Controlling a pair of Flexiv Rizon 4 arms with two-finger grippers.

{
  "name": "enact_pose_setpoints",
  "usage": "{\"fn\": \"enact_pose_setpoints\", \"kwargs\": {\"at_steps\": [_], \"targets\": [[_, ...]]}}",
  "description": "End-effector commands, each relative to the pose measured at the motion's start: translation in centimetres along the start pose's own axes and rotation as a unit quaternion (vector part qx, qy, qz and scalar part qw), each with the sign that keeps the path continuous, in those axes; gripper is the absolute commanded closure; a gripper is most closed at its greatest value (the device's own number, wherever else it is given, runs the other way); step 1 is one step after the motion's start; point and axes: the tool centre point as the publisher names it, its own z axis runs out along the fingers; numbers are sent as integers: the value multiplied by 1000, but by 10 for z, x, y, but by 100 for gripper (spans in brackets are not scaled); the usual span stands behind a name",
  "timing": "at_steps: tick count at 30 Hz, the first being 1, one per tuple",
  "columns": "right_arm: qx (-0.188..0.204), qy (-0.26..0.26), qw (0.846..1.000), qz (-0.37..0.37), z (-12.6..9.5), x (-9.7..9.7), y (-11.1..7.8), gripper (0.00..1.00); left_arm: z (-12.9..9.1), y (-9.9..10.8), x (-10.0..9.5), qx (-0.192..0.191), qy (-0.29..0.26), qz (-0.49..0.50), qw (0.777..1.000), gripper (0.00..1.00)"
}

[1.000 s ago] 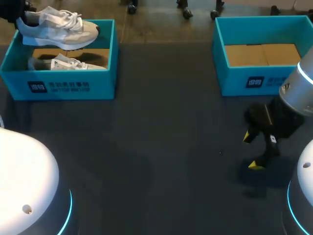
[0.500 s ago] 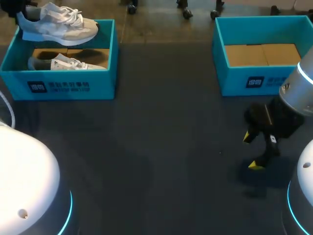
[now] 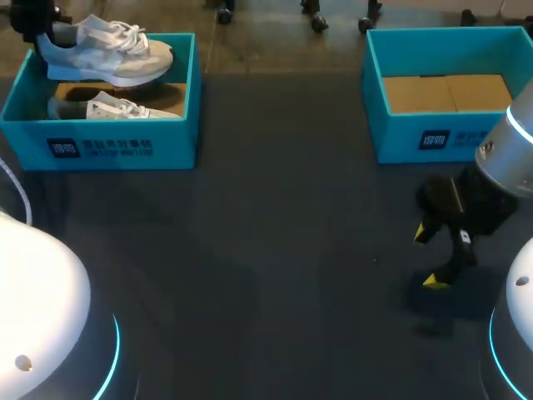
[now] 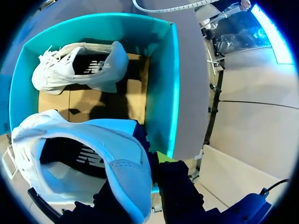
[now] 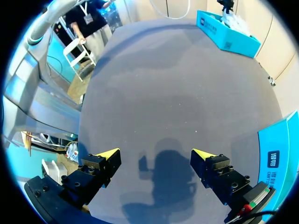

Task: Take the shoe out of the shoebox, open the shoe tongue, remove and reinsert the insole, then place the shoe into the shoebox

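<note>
A white shoe (image 3: 108, 52) hangs over the back of the left teal shoebox (image 3: 108, 146). My left gripper (image 3: 37, 25) is shut on the shoe's heel. In the left wrist view the held shoe (image 4: 79, 156) fills the space ahead of my left gripper (image 4: 140, 196), with the heel between the dark fingers. A second white shoe (image 3: 108, 107) (image 4: 79, 67) stands upright on the cardboard bottom of the box (image 4: 174, 93). My right gripper (image 3: 433, 257) (image 5: 156, 154) hovers open over the dark table, holding nothing.
A second teal shoebox (image 3: 416, 137) with only a cardboard bottom stands at the back right, just behind my right gripper. Between the two boxes lies the dark table top (image 3: 266, 250).
The held shoe has shifted slightly above the left box, down and a little to the right. My right arm has not moved.
</note>
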Motion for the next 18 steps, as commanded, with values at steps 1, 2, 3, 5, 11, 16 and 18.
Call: {"fn": "enact_pose_setpoints", "kwargs": {"at_steps": [1, 2, 3, 5, 11, 16, 18], "targets": [[1, -1, 1000, 0, 0, 1, 0, 0, 8, -3, -1, 0, 1, 6, 1000, 100], [1, -1, 1000, 0, 0, 1, 0, 0, 9, -6, 0, 3, -2, 12, 1000, 100], [1, -1, 1000, 0, 0, 1, 0, 0, 10, -8, 0, 7, -6, 15, 1000, 100], [1, -1, 1000, 0, 0, 1, 0, 0, 13, -11, 0, 13, -9, 13, 1000, 100], [1, -1, 1000, 0, 0, 1, 0, 0, 22, -16, -3, 17, -12, 10, 1000, 100], [1, -1, 1000, 0, 0, 1, 0, 0, 34, -14, -10, 22, -15, 7, 1000, 100], [1, -1, 1000, 0, 0, 1, 0, 0, 38, -13, -15, 28, -14, 7, 999, 100]]}}
